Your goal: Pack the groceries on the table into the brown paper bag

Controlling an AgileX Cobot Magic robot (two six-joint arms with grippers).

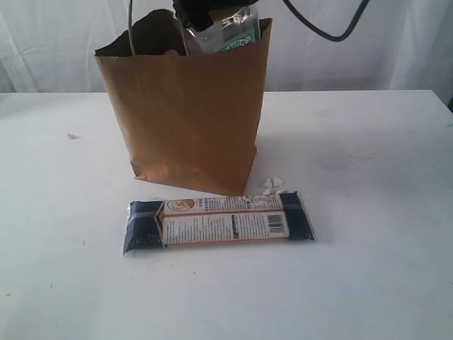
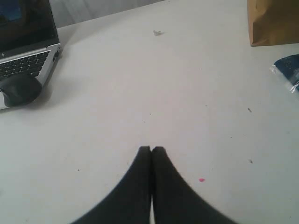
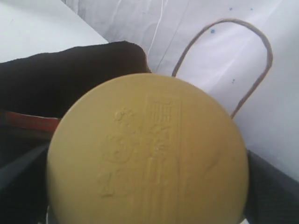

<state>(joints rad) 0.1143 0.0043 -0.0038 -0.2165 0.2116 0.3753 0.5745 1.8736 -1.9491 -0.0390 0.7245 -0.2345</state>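
The right tool point(image 1: 198, 21) is gripping the clear jar point(image 1: 230, 32) over the brown paper bag point(image 1: 184, 113), needing a straight, slow descent; the left tool point(image 2: 150, 150) is sitting closed.

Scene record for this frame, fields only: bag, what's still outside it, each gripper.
bag: brown paper bag, upright on the table
right gripper: shut on clear jar, at the bag's mouth
left gripper: shut, empty, over the table
outside bag: long navy-orange packet, flat in front of the bag
other: white crumbs by the bag's corner
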